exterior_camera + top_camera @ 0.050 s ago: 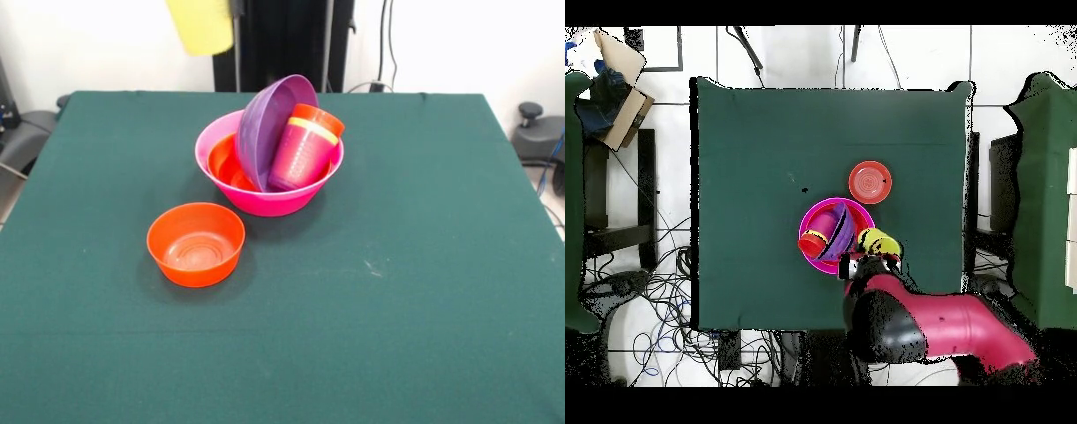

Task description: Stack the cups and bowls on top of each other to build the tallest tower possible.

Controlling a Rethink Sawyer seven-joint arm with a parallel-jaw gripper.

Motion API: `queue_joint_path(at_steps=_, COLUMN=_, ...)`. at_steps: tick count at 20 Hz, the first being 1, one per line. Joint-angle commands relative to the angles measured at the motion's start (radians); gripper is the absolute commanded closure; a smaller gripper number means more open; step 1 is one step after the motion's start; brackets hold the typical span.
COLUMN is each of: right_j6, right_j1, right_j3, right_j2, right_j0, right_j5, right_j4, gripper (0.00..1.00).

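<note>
A big pink bowl (208, 141) (827, 269) stands at mid-table as the tower's base. Inside it lies an orange bowl (224, 164), and a purple bowl (267, 124) (827, 226) stands tilted on its edge. Against the purple bowl lean three nested cups: a purple one (300, 161) outermost, then a yellow rim (312, 131), and an orange cup (320, 115) innermost. Another orange bowl (195, 243) (870, 182) sits upright on the cloth beside the pile. My gripper (870, 256) holds a yellow cup (201, 25) (879, 242) in the air, beside the pink bowl.
The green cloth (424, 265) covers the whole table. A cardboard box (620, 85) and dark chairs (600, 190) stand off the table, with cables (660, 320) across the floor.
</note>
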Motion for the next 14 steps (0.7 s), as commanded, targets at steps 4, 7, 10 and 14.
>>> queue_joint_path(at_steps=4, right_j6=0.155, right_j1=0.211, right_j3=-0.051, right_j2=-0.270, right_j0=0.235, right_j5=-0.151, right_j4=-0.174, gripper=1.00)
queue_joint_path(at_steps=7, right_j6=0.161, right_j1=0.278, right_j3=-0.092, right_j2=-0.350, right_j0=0.298, right_j5=-0.206, right_j4=-0.186, gripper=1.00)
queue_joint_path(at_steps=10, right_j6=0.157, right_j1=0.326, right_j3=-0.122, right_j2=-0.416, right_j0=0.349, right_j5=-0.256, right_j4=-0.183, gripper=1.00)
queue_joint_path(at_steps=14, right_j6=0.139, right_j1=0.380, right_j3=-0.149, right_j2=-0.472, right_j0=0.400, right_j5=-0.309, right_j4=-0.157, gripper=1.00)
